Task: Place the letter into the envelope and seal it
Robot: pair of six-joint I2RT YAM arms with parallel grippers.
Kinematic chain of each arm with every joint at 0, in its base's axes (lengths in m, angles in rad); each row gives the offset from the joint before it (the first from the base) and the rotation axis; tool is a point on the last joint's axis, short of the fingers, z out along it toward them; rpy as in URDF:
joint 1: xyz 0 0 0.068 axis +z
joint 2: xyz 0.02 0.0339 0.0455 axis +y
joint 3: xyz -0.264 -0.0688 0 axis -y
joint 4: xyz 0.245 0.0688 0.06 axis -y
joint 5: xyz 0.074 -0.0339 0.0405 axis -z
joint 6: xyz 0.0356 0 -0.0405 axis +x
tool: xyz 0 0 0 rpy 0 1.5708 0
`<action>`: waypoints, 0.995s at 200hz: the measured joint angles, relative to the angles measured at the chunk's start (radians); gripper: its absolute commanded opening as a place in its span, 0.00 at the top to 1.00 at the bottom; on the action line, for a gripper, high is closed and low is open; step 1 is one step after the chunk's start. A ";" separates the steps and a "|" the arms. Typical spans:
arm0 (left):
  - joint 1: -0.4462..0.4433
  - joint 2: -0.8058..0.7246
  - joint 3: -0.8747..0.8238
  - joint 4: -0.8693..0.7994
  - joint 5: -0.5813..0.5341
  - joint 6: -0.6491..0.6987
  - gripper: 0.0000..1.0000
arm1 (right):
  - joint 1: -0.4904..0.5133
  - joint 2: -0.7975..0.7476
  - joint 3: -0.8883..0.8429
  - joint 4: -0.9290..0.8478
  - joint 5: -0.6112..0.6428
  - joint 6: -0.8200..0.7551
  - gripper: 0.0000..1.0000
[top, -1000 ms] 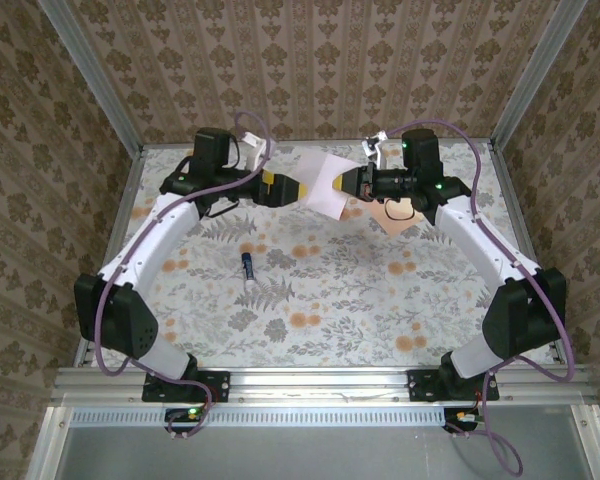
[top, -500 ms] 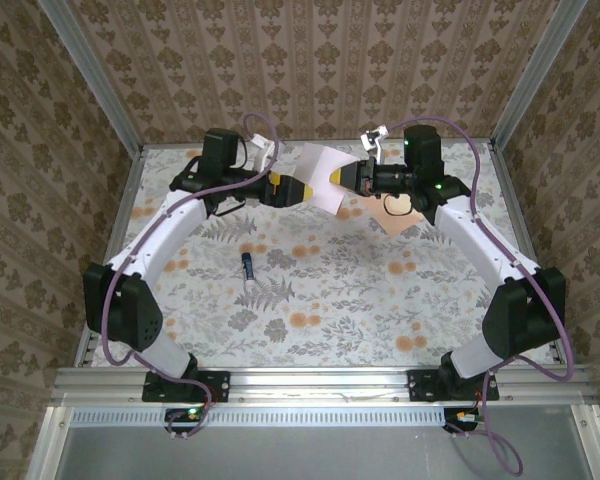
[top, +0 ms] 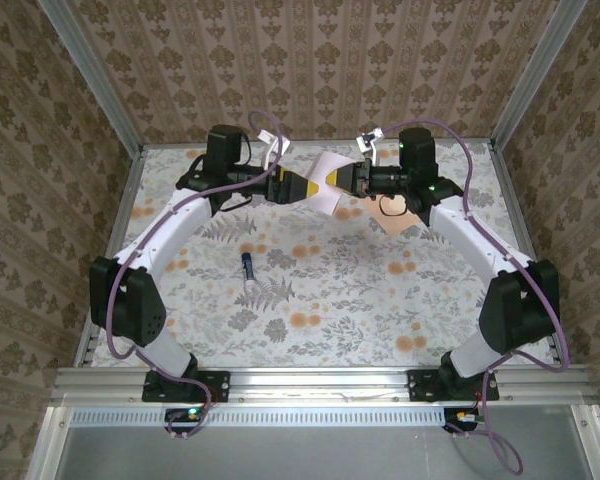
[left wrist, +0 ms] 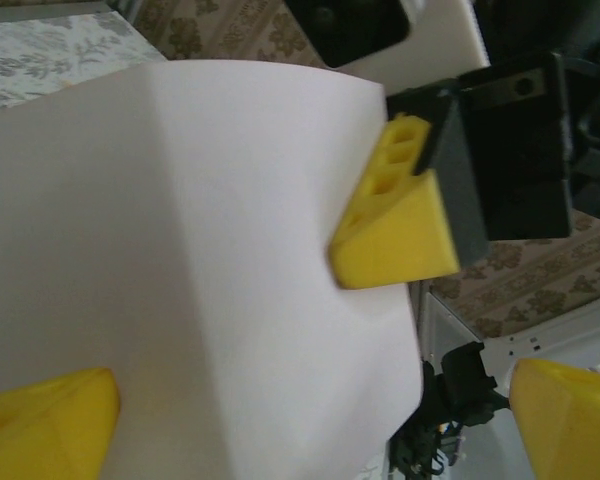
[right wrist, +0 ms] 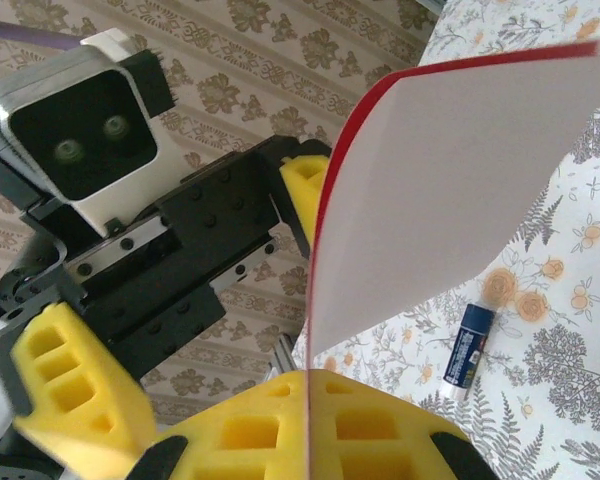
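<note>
1. The small blue-and-white glue stick lies flat on the floral-patterned surface. It sits left of centre, well apart from both arms' tips.
2. The left end effector is raised above the far part of the surface and points to the right. It is released. In the left wrist view its two yellow fingertips stand wide apart at the bottom corners. The sheet hangs in front of them, and neither tip visibly presses on it.
3. The thin pale pink-white paper letter is held in the air between the two end effectors, clear of the surface. A faint crease line runs down the sheet. The right wrist view shows the red border along its edge.
4. The right end effector points to the left, facing the left one. It is clenched on the right-hand edge of the letter. In the right wrist view the sheet rises edge-on out of the closed gap between the yellow pads.
5. The plain peach-orange paper envelope lies on the surface at far right. It sits just below the right wrist, which partly covers it. It is apart from the letter.
</note>
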 measured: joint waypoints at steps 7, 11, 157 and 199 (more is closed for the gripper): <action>-0.003 0.000 0.000 0.003 0.006 -0.003 0.01 | 0.001 0.005 0.000 0.007 0.000 0.001 1.00; -0.006 0.000 0.000 0.004 0.008 -0.006 0.01 | 0.001 0.007 0.000 0.009 0.000 0.003 1.00; 0.000 -0.005 -0.063 0.139 0.034 -0.141 0.11 | 0.020 0.040 -0.030 0.083 0.003 0.030 1.00; 0.027 -0.007 -0.082 0.243 0.053 -0.230 0.26 | 0.020 0.040 -0.053 0.090 0.009 0.029 1.00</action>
